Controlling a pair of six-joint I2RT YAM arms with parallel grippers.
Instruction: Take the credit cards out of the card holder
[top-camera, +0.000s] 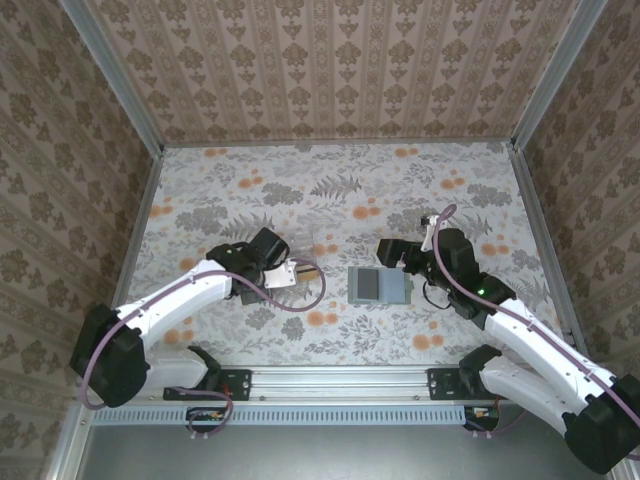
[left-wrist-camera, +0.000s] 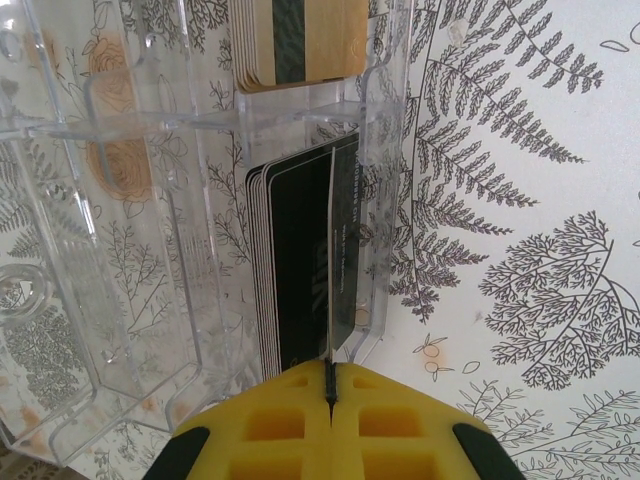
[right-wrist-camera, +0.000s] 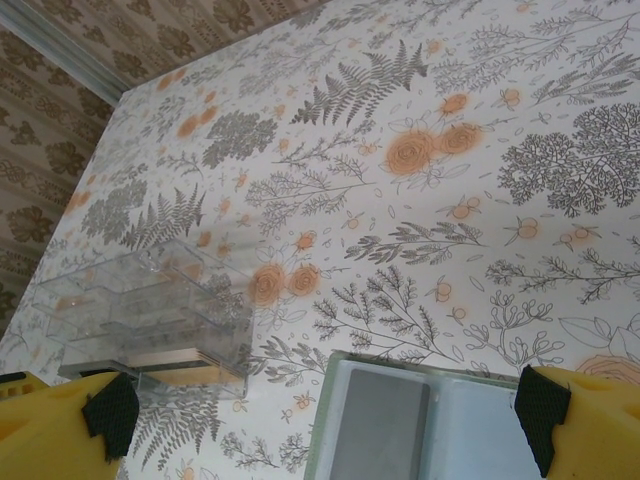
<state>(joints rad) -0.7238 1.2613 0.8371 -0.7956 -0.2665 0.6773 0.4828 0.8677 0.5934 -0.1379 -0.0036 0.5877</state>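
My left gripper has its yellow fingers pressed tight together. They pinch a black card by one short end. The card stands almost on its edge, so I see it as a thin strip. Its long side points straight away from the fingers. It sits in the clear case, right beside a stack of black cards that lie the same way. In the next part of the case are tan-orange cards with a dark stripe.

The card holder lies open and flat on the flowery table, to the right of the case. Its long side runs left to right, with the darker half on the left.

My right gripper hangs over the holder with its fingers spread wide and nothing in them.
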